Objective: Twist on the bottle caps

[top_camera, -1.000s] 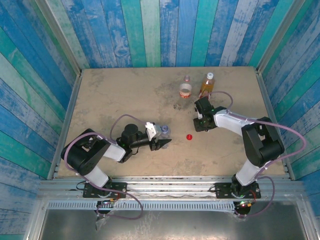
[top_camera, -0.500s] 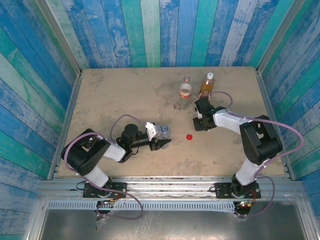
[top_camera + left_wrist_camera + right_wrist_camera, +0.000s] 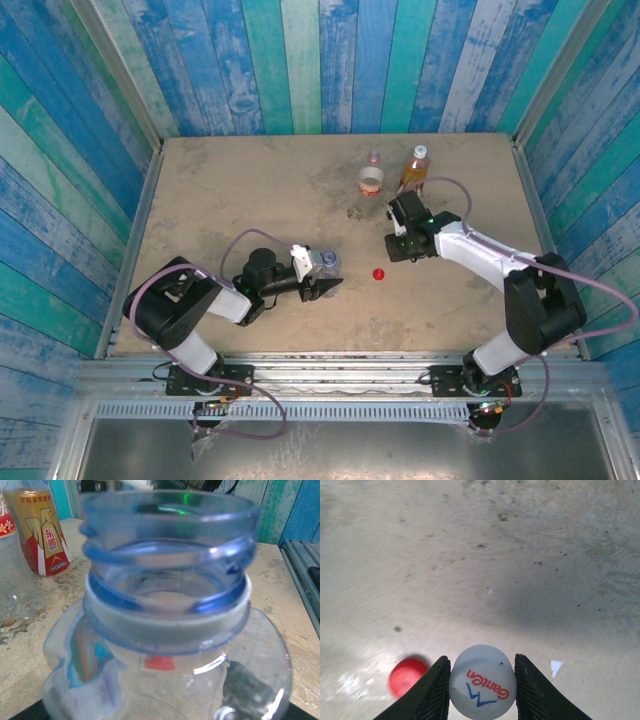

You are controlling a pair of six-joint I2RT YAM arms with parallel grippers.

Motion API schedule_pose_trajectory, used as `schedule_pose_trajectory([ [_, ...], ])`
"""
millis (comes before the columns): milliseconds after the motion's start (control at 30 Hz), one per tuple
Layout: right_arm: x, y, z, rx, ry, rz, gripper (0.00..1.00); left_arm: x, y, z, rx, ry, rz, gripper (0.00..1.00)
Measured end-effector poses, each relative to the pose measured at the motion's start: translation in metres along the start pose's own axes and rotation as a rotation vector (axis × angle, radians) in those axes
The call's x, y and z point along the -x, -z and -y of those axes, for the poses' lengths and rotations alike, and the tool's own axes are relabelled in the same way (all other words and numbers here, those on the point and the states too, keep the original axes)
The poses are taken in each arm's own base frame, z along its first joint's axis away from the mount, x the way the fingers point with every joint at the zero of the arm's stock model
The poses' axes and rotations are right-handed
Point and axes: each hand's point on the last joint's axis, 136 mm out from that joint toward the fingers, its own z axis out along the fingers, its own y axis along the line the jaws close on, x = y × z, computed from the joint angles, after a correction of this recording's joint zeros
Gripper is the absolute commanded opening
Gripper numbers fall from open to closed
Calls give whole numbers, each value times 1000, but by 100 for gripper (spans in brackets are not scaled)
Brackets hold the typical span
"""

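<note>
Step in hand, as judged: cap pickup, ahead of the first screwing-on.

- A small round white plastic cap with red and blue lettering (image 3: 482,682) is pinched in the right gripper (image 3: 481,667), with a dark finger (image 3: 434,690) pressed to its rim on each side. It is lifted clear of the sandy tabletop (image 3: 230,190).
- A small round bright red plastic cap (image 3: 408,676) lies loose on the table just beside it.
- A clear bluish plastic bottle (image 3: 167,630) is clasped by the left gripper (image 3: 320,275) near mid-table. Its mouth is open and its threads are bare.
- An amber bottle with an orange label (image 3: 415,170) and a clear bottle with a red-white label (image 3: 372,180) stand farther back.

Next move, as judged: the white cap is to be carried across to the open mouth, seated level on the threads, then turned. A tilted start would risk cross-threading.
</note>
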Motion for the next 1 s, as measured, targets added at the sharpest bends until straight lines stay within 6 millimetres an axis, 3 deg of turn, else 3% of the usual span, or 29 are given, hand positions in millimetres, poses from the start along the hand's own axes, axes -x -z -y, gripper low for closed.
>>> schedule_pose_trajectory([
  [300, 29, 77, -65, 104, 169, 83, 35, 0, 0, 0, 1, -7, 25, 58],
  [500, 45, 114, -102, 176, 253, 123, 35, -1, 3, 2, 0, -11, 36, 56],
  [733, 46, 128, -140, 253, 339, 106, 35, -1, 2, 2, 0, -11, 35, 52],
  [1000, 35, 124, -177, 336, 412, 56, 35, -1, 2, 2, 0, -13, 39, 54],
])
